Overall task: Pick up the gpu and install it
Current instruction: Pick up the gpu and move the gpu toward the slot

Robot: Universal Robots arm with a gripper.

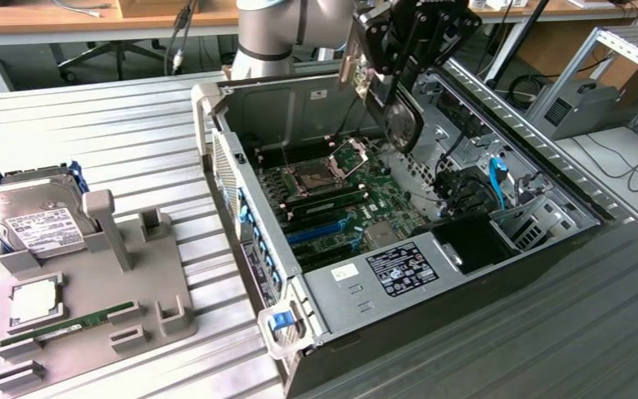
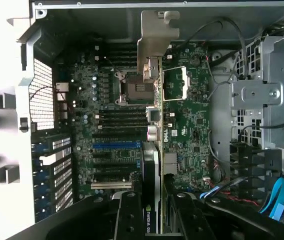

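The gpu (image 1: pixel 400 116) is a dark card that hangs edge-down above the open computer case (image 1: pixel 452 312), over the motherboard (image 1: pixel 341 195). My gripper (image 1: pixel 395 71) is shut on its upper part. In the wrist view the gpu (image 2: pixel 154 135) is seen edge-on, its silver metal bracket (image 2: pixel 154 42) pointing toward the case's plain side wall. My gripper (image 2: pixel 154 202) clamps it from both sides, with black fingers (image 2: pixel 127 215) against the card. Below it lie the motherboard's expansion slots (image 2: pixel 116 146), and the card is clear of them.
A grey fixture tray (image 1: pixel 159 274) stands at the exterior view's left, carrying a hard drive (image 1: pixel 36 224) in a blue caddy, a processor (image 1: pixel 33 301) and a green memory stick (image 1: pixel 70 324). Drive cages (image 1: pixel 524 220) and blue cables (image 1: pixel 498 183) fill the case's right side.
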